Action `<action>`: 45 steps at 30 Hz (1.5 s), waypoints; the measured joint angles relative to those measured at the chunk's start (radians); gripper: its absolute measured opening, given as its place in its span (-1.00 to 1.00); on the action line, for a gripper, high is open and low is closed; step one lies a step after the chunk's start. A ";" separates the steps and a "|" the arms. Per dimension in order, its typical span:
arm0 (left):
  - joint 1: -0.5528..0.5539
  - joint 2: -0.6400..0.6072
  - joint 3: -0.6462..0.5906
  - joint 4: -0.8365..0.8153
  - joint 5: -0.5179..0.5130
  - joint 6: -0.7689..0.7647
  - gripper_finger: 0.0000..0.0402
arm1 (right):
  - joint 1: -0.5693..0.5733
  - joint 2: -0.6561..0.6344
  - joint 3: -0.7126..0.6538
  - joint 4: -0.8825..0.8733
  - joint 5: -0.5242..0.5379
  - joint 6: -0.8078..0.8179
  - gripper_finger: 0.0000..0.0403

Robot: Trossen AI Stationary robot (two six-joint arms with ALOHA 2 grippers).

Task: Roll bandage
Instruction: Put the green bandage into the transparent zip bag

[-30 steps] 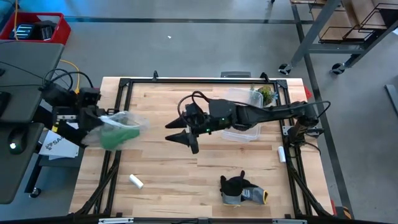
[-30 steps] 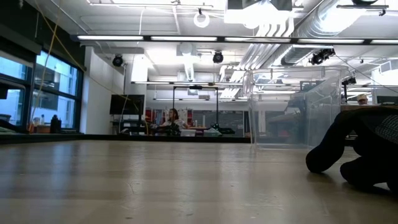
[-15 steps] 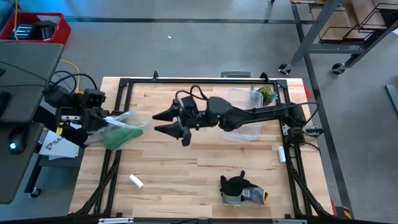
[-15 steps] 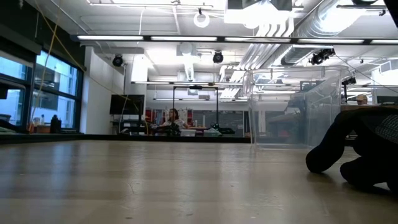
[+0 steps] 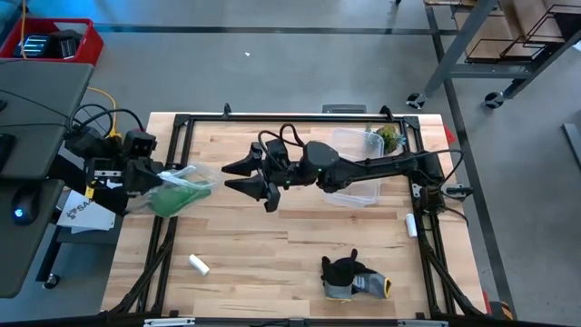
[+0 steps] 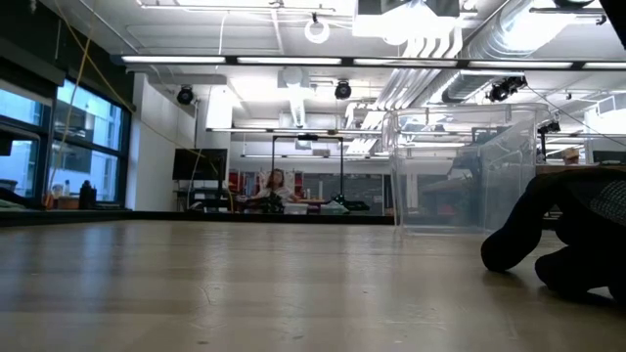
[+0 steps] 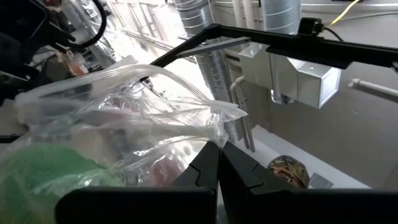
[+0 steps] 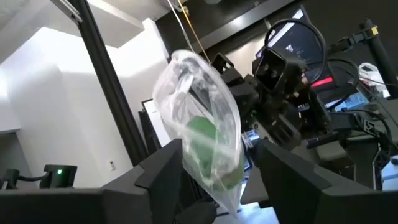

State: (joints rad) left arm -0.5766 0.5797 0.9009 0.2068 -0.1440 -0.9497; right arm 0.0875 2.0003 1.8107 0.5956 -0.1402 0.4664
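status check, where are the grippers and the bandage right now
Left gripper shut on clear bag at table's left edge. Bandage inside bag. Right gripper open, facing bag, apart from it. Nothing between.

- We've got the bright green bandage [image 5: 178, 197] inside a clear plastic bag [image 5: 186, 174]
- We see a pale wood table [image 5: 272, 236]
- White cylinder [image 5: 199, 264] there, dark grey glove [image 5: 349, 276], both arms black
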 joint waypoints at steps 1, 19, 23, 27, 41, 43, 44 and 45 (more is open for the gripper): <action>0.000 0.000 0.000 -0.004 0.000 0.000 -1.00 | 0.000 0.000 0.000 0.006 0.000 0.001 -0.04; 0.000 -0.007 0.000 -0.028 -0.098 0.080 -1.00 | 0.011 -0.001 0.000 -0.003 -0.051 0.004 -0.30; 0.000 -0.014 0.000 0.011 -0.099 0.099 -1.00 | 0.011 -0.001 0.000 -0.038 -0.054 0.000 -0.30; 0.000 -0.018 0.000 0.017 -0.101 0.115 -1.00 | 0.009 -0.001 0.000 -0.020 -0.048 0.000 -0.30; 0.000 -0.016 0.000 0.031 -0.069 0.046 -1.00 | -0.002 -0.002 0.000 0.024 -0.045 -0.023 -0.30; 0.000 -0.014 0.000 0.031 -0.066 0.043 -1.00 | -0.003 -0.002 0.000 0.019 -0.045 -0.023 -0.30; 0.000 -0.011 0.000 0.033 -0.060 0.034 -1.00 | -0.004 -0.002 0.000 0.014 -0.044 -0.024 -0.30; 0.000 -0.007 0.000 0.033 -0.048 0.018 -1.00 | -0.005 -0.002 0.000 0.013 -0.041 -0.025 -0.30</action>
State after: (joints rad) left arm -0.5770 0.5723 0.9012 0.2401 -0.1918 -0.9313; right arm 0.0826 1.9987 1.8107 0.6091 -0.1815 0.4415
